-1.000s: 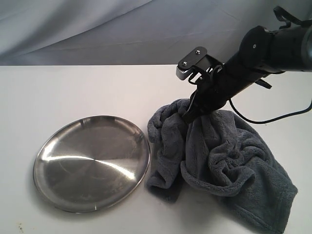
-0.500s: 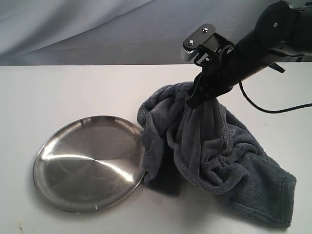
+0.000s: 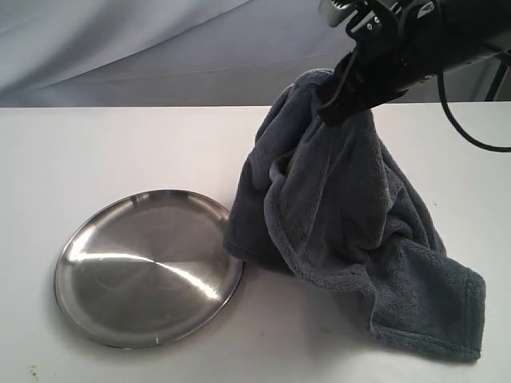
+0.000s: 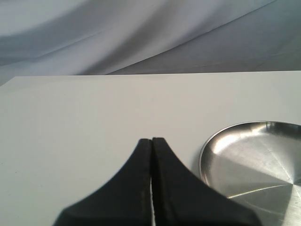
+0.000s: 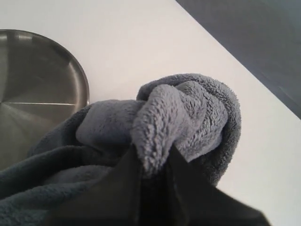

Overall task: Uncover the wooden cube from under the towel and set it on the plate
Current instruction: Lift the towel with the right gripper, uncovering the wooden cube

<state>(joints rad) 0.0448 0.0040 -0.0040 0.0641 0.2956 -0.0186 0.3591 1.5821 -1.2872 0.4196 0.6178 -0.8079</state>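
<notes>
Hanging from right gripper (image 3: 335, 100), jaws clamped on top fold: towel (image 3: 343, 199) | long axis near upright, slanting down rightward | lower end on table (image 3: 120, 152), just right of plate (image 3: 148, 267) | left gripper (image 4: 152, 155) jaws together, empty | cube not made out in any view | right arm cut off by frame top

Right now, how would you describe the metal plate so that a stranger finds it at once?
Look at the white table; on its left half in the exterior view lies a round, shiny stainless-steel plate with a low rim. A fluffy blue-grey fleece towel hangs just right of it. Only the plate is flat, hard and mirror-bright.
</notes>
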